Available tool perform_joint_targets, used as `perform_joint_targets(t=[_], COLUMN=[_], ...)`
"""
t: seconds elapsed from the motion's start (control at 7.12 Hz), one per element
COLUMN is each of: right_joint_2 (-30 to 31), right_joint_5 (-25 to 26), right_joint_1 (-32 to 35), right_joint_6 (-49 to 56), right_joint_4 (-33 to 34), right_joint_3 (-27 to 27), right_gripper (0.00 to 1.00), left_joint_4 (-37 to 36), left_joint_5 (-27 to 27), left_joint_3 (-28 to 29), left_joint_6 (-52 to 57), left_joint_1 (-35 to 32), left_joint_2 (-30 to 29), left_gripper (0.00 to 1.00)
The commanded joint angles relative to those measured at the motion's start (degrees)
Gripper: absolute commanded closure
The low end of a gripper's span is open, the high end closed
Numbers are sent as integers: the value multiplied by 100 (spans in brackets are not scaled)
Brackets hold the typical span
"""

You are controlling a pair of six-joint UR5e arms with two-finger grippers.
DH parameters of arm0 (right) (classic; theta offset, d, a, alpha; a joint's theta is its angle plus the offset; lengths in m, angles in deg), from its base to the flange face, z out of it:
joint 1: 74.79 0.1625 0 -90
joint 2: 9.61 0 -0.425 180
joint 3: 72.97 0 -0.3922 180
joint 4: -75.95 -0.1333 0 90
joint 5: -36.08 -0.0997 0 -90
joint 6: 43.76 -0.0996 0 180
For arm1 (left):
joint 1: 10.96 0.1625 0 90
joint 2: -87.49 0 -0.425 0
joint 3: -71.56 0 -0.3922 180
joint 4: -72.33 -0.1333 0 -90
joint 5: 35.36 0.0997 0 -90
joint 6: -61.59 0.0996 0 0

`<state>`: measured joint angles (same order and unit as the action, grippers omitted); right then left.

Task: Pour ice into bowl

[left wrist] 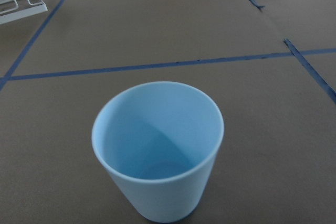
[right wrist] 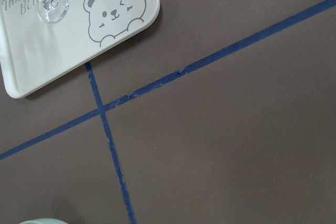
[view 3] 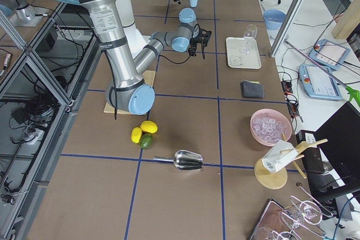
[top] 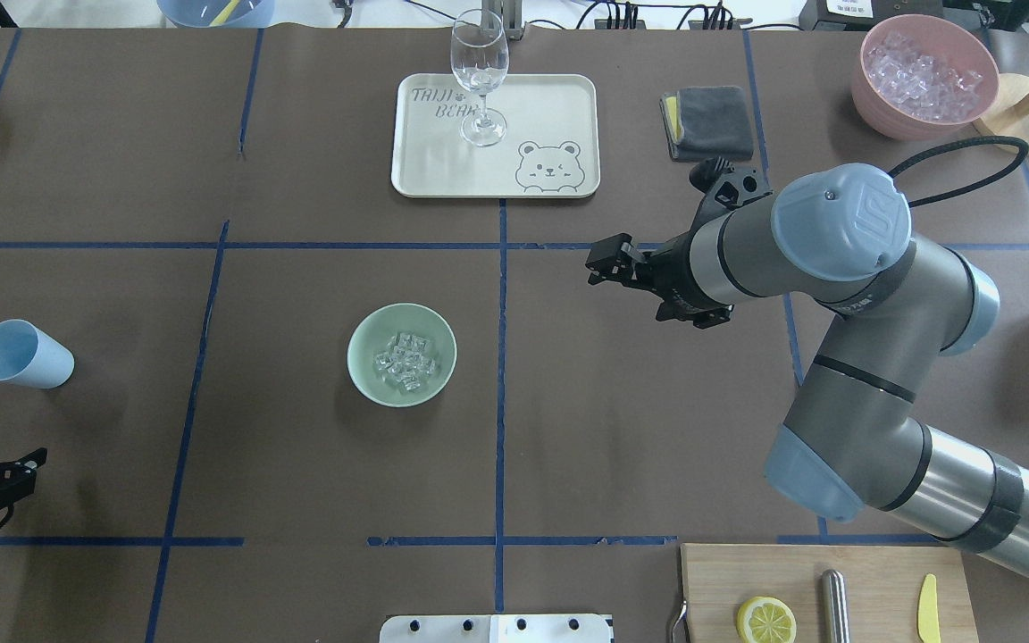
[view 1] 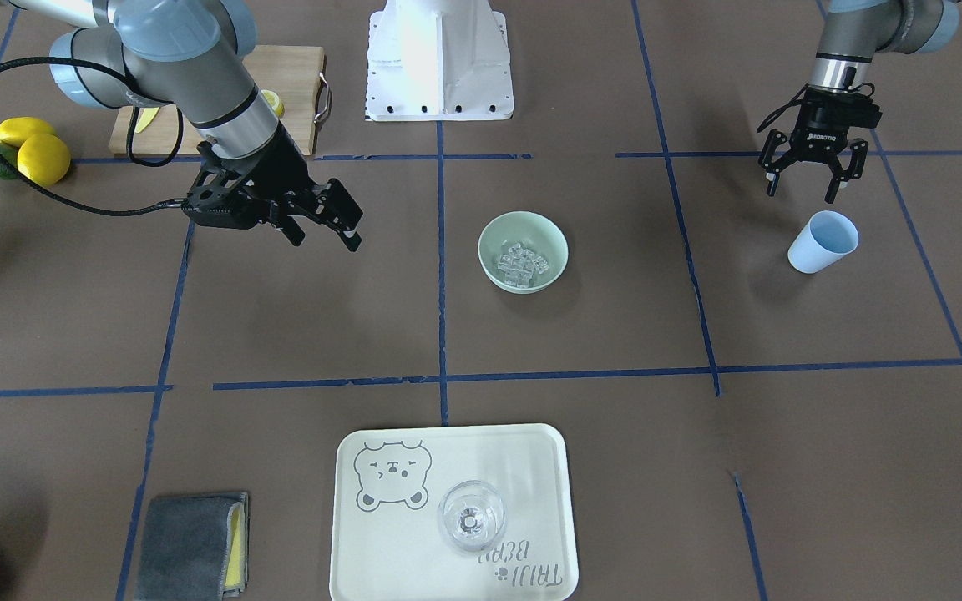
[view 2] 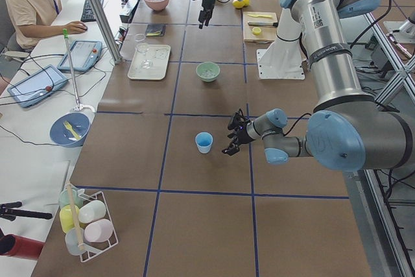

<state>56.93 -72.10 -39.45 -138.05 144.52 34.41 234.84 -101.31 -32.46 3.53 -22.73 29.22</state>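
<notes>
The pale mint-green bowl [view 1: 523,224] stands in the middle of the table and holds the ice [view 1: 521,260], several small clear cubes; both also show in the overhead view, the bowl [top: 363,375] and the ice [top: 405,362]. The light blue cup [view 1: 822,242] stands upright and empty on the robot's left side; the left wrist view looks into it [left wrist: 157,150]. My left gripper [view 1: 801,194] is open and empty, just robot-side of the cup and apart from it. My right gripper [view 1: 324,240] is open and empty, raised, on the bowl's other side.
A cream tray [view 1: 514,467] with a wine glass [view 1: 470,516] lies at the far edge, a grey cloth [view 1: 193,542] beside it. A pink bowl of ice [top: 924,76] stands far right. A cutting board [top: 872,589] with a lemon half, and whole lemons [view 1: 34,150], lie near the robot base.
</notes>
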Motion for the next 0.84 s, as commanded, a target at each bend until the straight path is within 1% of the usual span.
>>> perform_joint_targets(t=[0.0, 0.14, 0.28, 0.42, 0.56, 0.7], right_joint_2=[-176, -386, -570, -694, -895, -1193], right_joint_5=[408, 490, 647, 823, 842, 851], right_joint_1=[-359, -509, -702, -861, -923, -968], right_joint_6=[-194, -343, -536, -564, -581, -582], right_joint_4=[7, 33, 42, 60, 77, 86], right_joint_3=[-16, -42, -68, -86, -347, -793], right_gripper=[0, 0, 0, 0, 0, 0], left_joint_4=[96, 236, 246, 185, 123, -451], left_joint_5=[-1545, -2135, -3229, -3745, -4167, -4815], left_joint_3=[-233, -242, -172, -85, 64, 83], left_joint_6=[1036, 1617, 2423, 3327, 3989, 4170], left_joint_1=[-995, -1672, -2549, -3436, -3802, -4606], left_joint_2=[290, 290, 256, 151, 71, -321], left_gripper=[0, 0, 0, 0, 0, 0])
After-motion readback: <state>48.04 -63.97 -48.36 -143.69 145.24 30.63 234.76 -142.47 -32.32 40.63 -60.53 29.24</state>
